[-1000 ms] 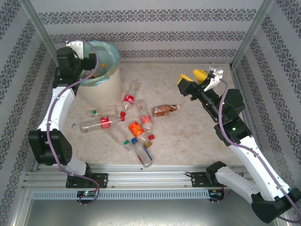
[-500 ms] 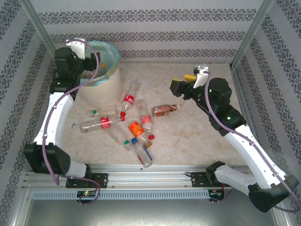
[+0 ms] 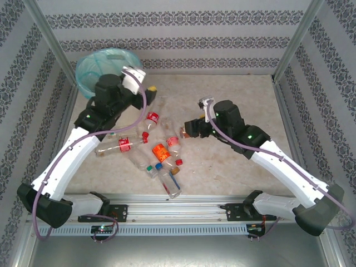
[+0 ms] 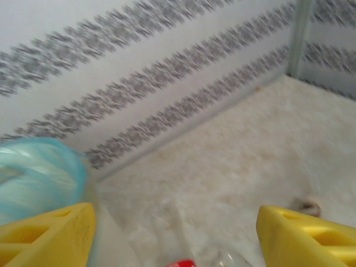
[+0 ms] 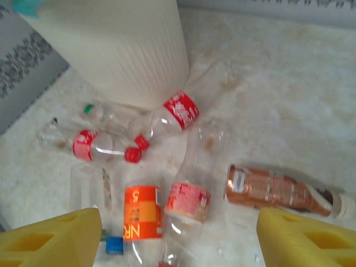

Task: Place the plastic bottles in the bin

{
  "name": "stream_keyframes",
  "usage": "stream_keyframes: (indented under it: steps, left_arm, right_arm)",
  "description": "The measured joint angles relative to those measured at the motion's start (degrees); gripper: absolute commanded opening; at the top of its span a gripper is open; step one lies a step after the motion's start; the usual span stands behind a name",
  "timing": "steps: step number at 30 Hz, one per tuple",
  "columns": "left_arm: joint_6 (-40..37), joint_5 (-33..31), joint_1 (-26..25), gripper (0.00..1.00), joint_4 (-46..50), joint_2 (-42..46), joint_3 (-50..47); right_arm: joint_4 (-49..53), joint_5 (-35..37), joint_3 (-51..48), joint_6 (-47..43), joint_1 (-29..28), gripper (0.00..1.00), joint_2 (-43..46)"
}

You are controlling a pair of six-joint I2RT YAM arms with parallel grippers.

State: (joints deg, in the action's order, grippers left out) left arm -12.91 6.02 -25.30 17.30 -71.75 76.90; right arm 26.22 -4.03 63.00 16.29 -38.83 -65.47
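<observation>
bin (image 3: 92, 67): parked in the far left corner, cream wall, blue-green bag folded over the rim
bottles (image 3: 150, 139): all lying flat in a loose heap on the table (image 3: 239, 161), just in front and to the right of the bin
red-label bottle (image 5: 181, 109): closest to the bin, right at the foot of its wall; touching or not can't be told
orange-label bottle (image 5: 139, 214): further out from the bin, mid-heap
brown bottle (image 5: 272, 189): on its side at the heap's edge farthest from the bin
left gripper (image 4: 175, 233): held just right of the bin, fingers spread wide, nothing pinched
right gripper (image 5: 178, 239): hung over the heap's far-from-bin side, fingers spread wide, nothing pinched
</observation>
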Motion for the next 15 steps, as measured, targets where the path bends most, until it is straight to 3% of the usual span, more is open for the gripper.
stream_keyframes:
  steps: [6, 15]
  left_arm:
    - [-3.8, 3.5, -4.0, 0.79, 1.5, 0.2, -7.8]
    - [-7.1, 6.6, -4.7, 0.81, 1.4, 1.5, -12.6]
  right_arm:
    - [1.9, 1.4, -4.9, 2.9, -1.9, 0.72, -2.6]
    - [3.0, 1.5, -8.1, 10.3, -9.7, 0.71, -9.6]
